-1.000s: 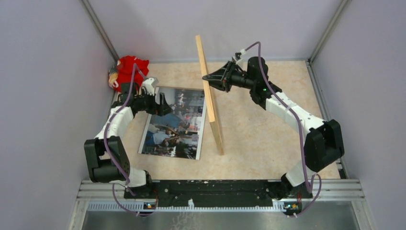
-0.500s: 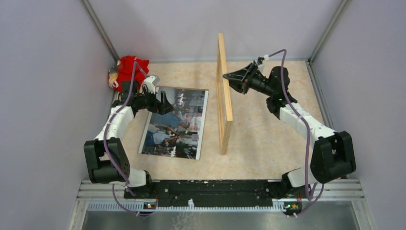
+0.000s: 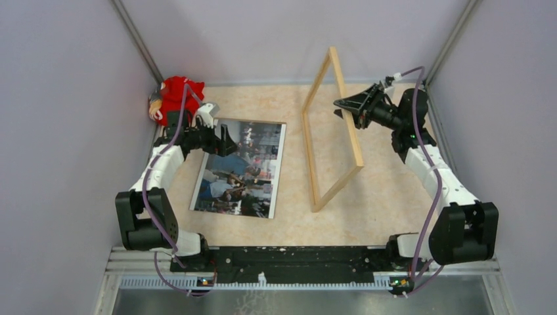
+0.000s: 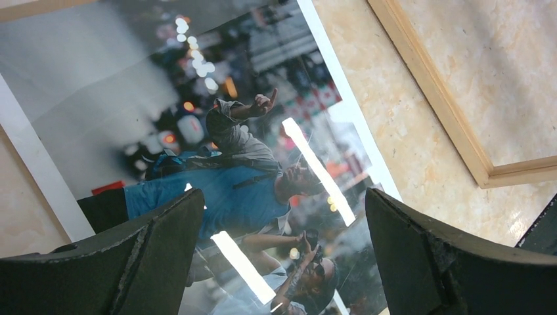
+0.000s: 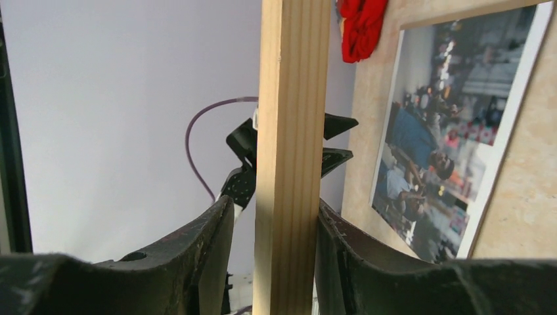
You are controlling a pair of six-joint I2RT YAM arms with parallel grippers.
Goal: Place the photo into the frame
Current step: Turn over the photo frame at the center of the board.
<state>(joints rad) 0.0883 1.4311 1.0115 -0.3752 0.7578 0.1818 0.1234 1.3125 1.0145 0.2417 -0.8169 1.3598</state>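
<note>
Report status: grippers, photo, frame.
Left gripper open, over far end of photo. Right gripper loose around raised rail of frame; frame tilted, opposite edge on table. Photo flat, face up, beside frame.

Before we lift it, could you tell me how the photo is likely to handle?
The photo looks stiff and lies flat, so it will probably stay rigid if lifted by an edge. Its glossy face shows bright glare streaks, so it may slide when pushed.

photo [image 3: 242, 167]: flat, picture side up | frame [image 3: 311, 157]: light wood, tilted on one long edge beside it
</note>
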